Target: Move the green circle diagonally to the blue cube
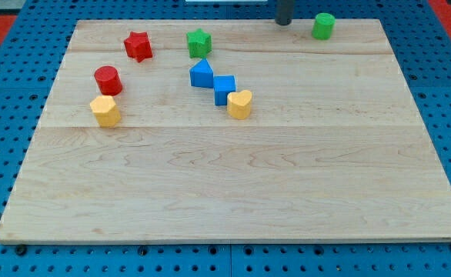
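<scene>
- my dark rod is cut off by the view's top; my tip (pixel 284 23) touches the board's top edge, holding nothing
- the green circle block (pixel 323 25) stands upright near the view's top right, just right of my tip
- the blue cube (pixel 224 89) sits mid-board, touching a yellow heart-shaped block (pixel 239 104)

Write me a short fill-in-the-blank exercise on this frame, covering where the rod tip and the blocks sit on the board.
1. My tip sits to the view's ____ of the green circle.
2. The block touching the blue cube on its lower right is the ____ heart.
3. The red cylinder lies just above the yellow ____.
4. The green star lies to the view's ____ of the red star.

Missing words: left; yellow; hexagon; right
</scene>
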`<move>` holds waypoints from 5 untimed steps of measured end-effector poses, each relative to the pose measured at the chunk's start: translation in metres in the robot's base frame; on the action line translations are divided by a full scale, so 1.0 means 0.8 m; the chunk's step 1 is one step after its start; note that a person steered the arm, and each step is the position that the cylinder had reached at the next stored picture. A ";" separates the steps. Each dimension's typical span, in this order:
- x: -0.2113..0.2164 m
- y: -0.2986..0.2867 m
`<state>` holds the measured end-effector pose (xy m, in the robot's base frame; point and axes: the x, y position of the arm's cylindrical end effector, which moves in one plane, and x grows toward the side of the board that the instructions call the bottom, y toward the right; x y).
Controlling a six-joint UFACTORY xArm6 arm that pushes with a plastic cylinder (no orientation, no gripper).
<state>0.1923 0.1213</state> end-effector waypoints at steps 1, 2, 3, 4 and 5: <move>-0.001 0.024; 0.091 0.054; 0.083 0.201; 0.002 0.252; -0.002 0.246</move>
<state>0.1909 0.3184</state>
